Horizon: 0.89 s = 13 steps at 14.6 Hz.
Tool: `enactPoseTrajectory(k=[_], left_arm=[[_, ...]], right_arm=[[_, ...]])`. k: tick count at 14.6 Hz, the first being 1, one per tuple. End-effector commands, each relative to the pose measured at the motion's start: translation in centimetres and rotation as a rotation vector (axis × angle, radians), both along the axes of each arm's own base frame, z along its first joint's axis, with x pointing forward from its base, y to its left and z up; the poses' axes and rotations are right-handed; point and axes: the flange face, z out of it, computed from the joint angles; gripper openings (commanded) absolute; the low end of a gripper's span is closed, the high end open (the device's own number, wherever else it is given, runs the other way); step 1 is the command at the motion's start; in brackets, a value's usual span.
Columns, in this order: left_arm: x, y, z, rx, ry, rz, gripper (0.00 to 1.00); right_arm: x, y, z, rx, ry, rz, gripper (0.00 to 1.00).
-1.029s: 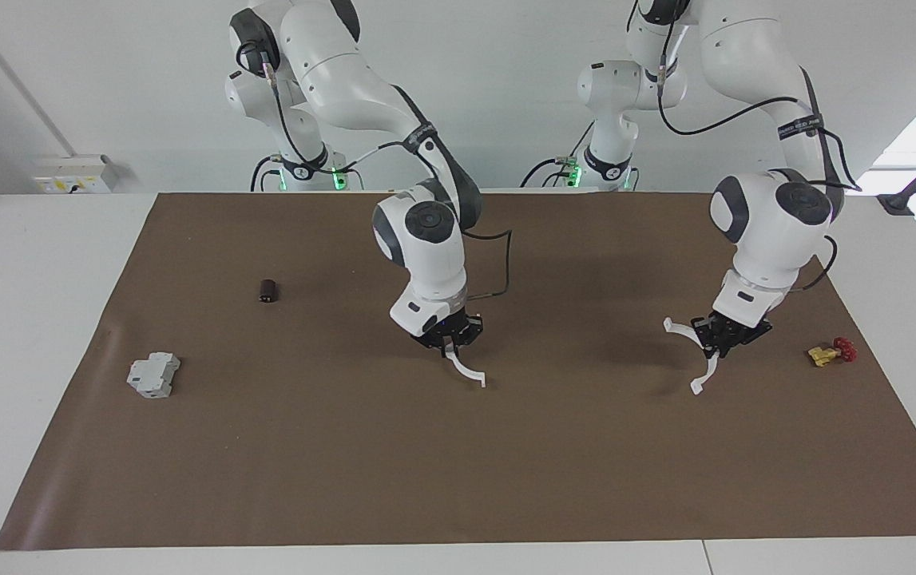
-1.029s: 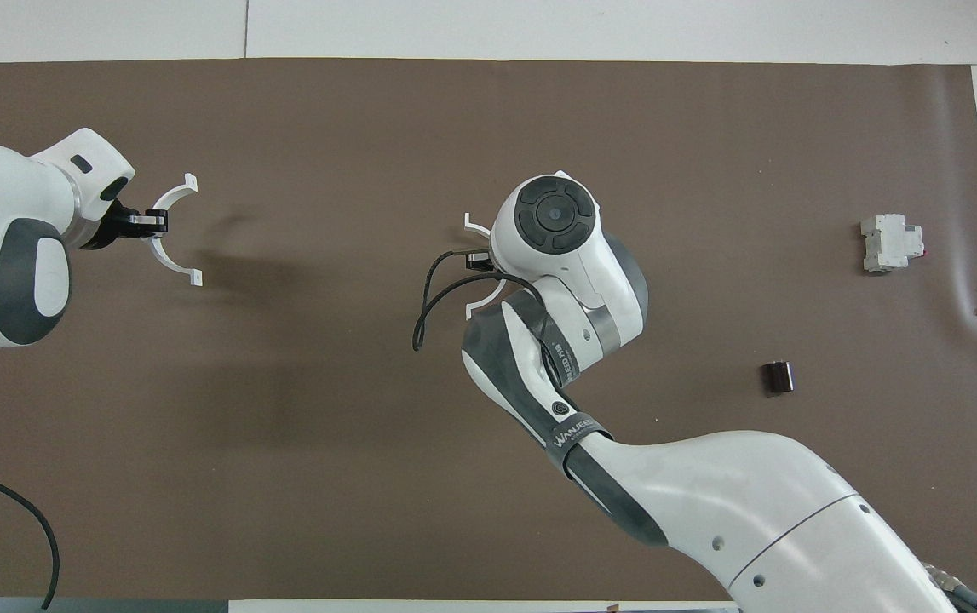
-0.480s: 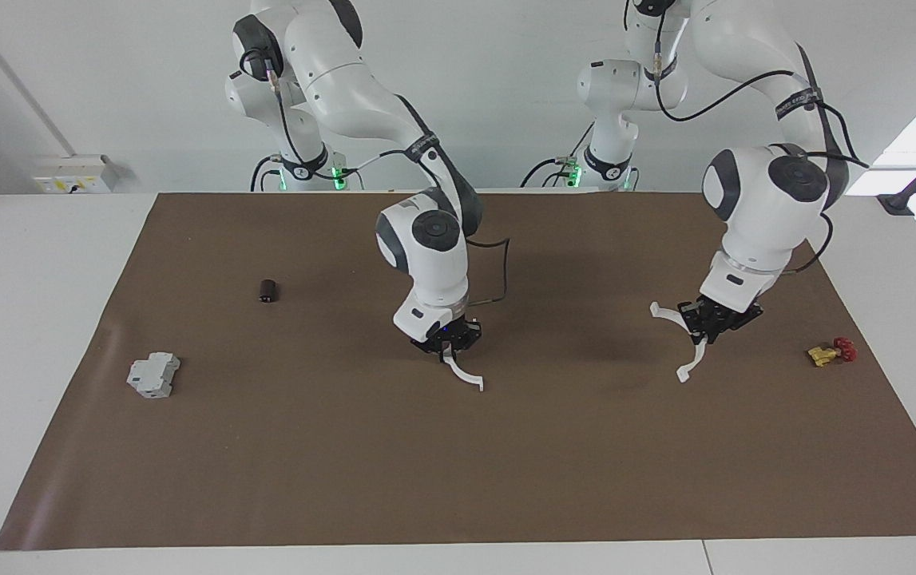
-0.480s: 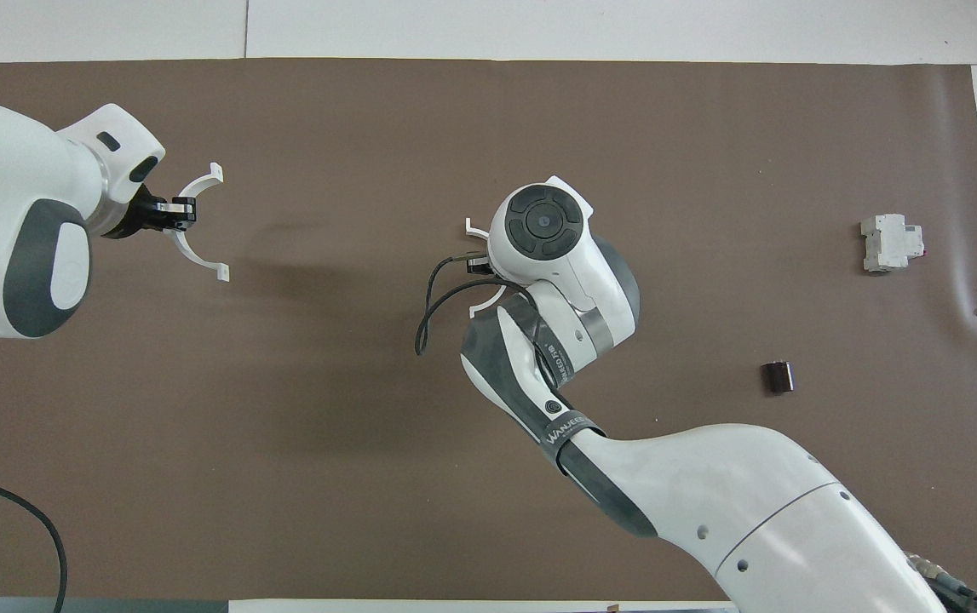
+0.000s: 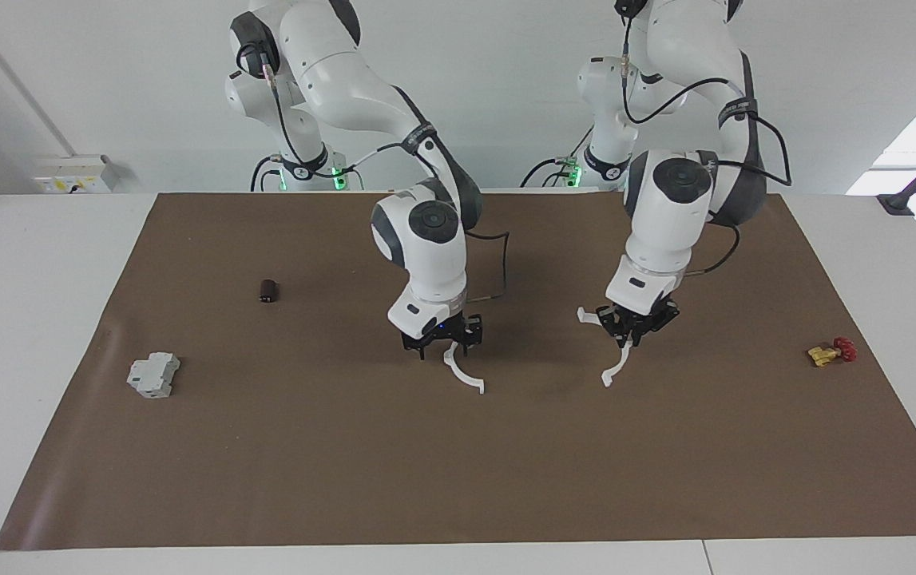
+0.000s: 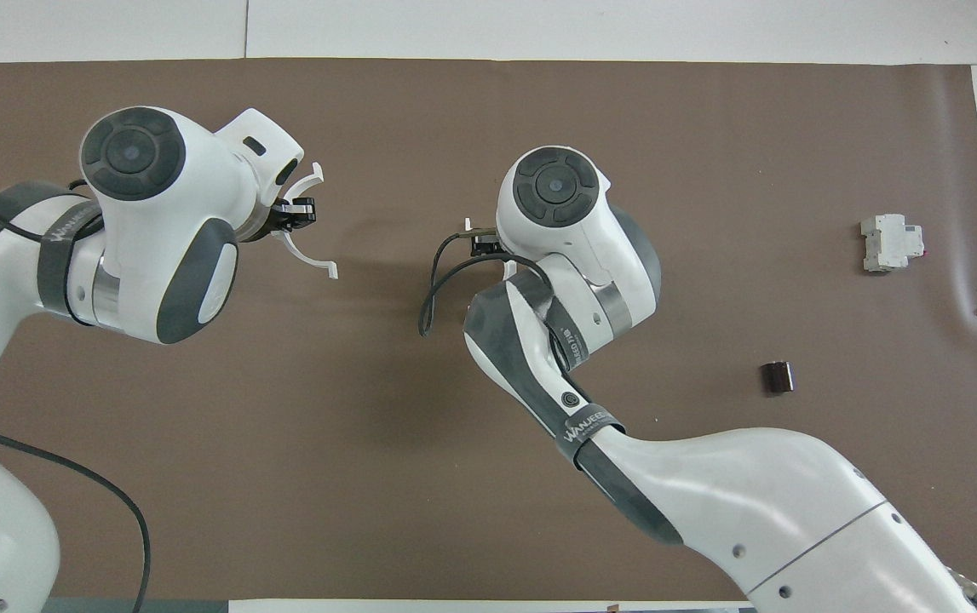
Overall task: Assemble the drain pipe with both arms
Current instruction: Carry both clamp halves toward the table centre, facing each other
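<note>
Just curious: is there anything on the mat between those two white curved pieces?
Nothing: between the two half-rings only bare brown mat shows, clearest in the facing view.

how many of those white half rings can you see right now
2. One half-ring lies on the brown mat at mid-table, directly under the right gripper. The other half-ring hangs over the mat in the shut left gripper. None appear fully hidden.

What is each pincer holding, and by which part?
Left pincer grips a white half-ring at mid-arc. Right pincer looks open over the other half-ring, holding nothing.
</note>
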Motion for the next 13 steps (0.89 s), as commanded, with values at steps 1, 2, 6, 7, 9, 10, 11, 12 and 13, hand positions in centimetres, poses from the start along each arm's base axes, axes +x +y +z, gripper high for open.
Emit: enactPoseTrajectory(k=[1, 2, 6, 7, 9, 10, 11, 12, 13], left_arm=[[1.1, -4.5, -2.4, 0.023, 0.002, 0.032, 0.0], [1.3, -6.0, -3.3, 0.026, 0.005, 0.044, 0.0], [0.0, -10.0, -6.0, 0.028, 0.01, 0.057, 0.0], [-0.4, -11.0, -6.6, 0.025, 0.005, 0.057, 0.0], [-0.5, -11.8, -7.0, 0.011, -0.015, 0.058, 0.0], [-0.7, -12.4, -7.1, -0.003, -0.032, 0.051, 0.0], [-1.1, -12.6, -7.9, -0.007, -0.035, 0.044, 0.0], [-1.9, -13.4, -8.2, -0.008, -0.035, 0.027, 0.0], [-2.4, -13.6, -8.9, -0.001, -0.023, 0.021, 0.0]], right_arm=[[-0.5, -6.8, 9.2, -0.019, 0.015, -0.04, 1.0], [-1.1, -10.0, 12.4, -0.027, 0.037, -0.039, 1.0], [-4.3, -22.6, 21.8, -0.039, 0.097, -0.017, 1.0], [-5.4, -24.4, 23.5, -0.04, 0.105, -0.004, 1.0], [-7.2, -26.9, 25.1, -0.043, 0.137, -0.013, 1.0], [-7.6, -27.3, 24.3, -0.045, 0.16, -0.008, 1.0], [-8.1, -28.2, 23.7, -0.045, 0.17, -0.012, 1.0], [-8.5, -28.4, 22.9, -0.044, 0.167, -0.01, 1.0], [-8.7, -28.7, 22.9, -0.04, 0.129, -0.003, 1.0]])
